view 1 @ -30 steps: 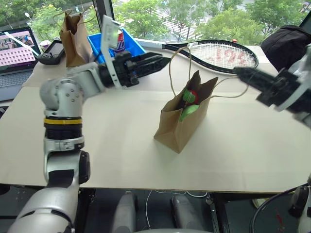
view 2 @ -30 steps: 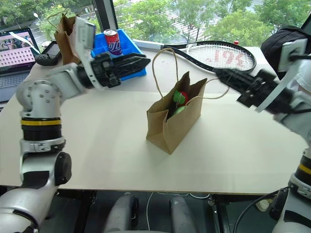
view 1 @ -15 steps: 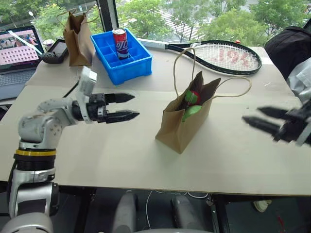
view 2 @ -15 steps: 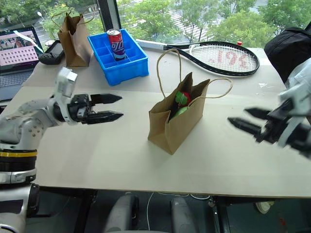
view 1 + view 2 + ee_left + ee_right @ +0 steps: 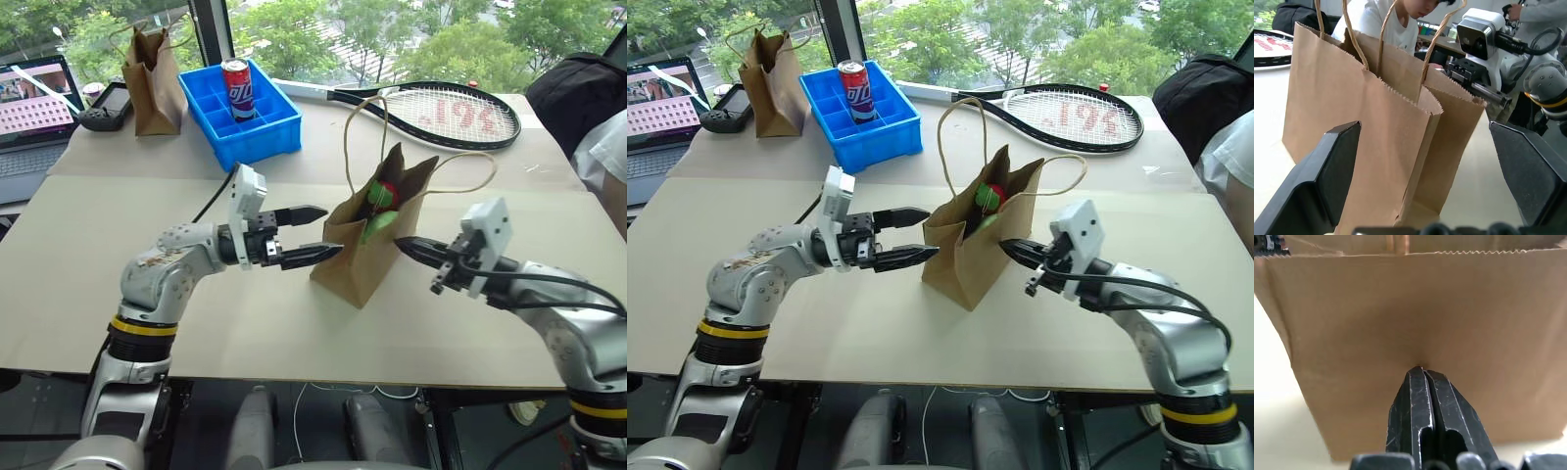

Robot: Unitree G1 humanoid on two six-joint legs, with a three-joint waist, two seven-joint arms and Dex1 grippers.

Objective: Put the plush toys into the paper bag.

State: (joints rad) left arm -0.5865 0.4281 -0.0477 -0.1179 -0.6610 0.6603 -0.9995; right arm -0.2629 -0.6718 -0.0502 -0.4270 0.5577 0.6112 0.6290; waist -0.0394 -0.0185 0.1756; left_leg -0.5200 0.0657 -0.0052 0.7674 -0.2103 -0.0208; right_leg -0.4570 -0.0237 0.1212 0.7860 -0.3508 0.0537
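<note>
The wide brown paper bag stands upright near the middle of the pale counter, its mouth open and its two cord handles rising above it. Both plush toys sit inside it: the red chili-shaped toy pokes up at the mouth, and the light-green fuzzy toy lies just below it, partly hidden by the bag's front wall.

The left pincer reaches in level from the bag's left side with its two black fingers spread apart; one fingertip ends just at the bag's near corner, the other just short of the bag's edge, and the bag stands ahead of the gap between them in the left wrist view. It holds nothing.

The right pincer comes in from the bag's right side with its fingers clenched together, empty, the joined tip pressed against the bag's brown side wall, where the paper dimples slightly in the right wrist view.

Farther back on the counter are a blue tray with a red drink can standing in one compartment, a narrower brown bag, and a racket. A laptop sits at the far left.
</note>
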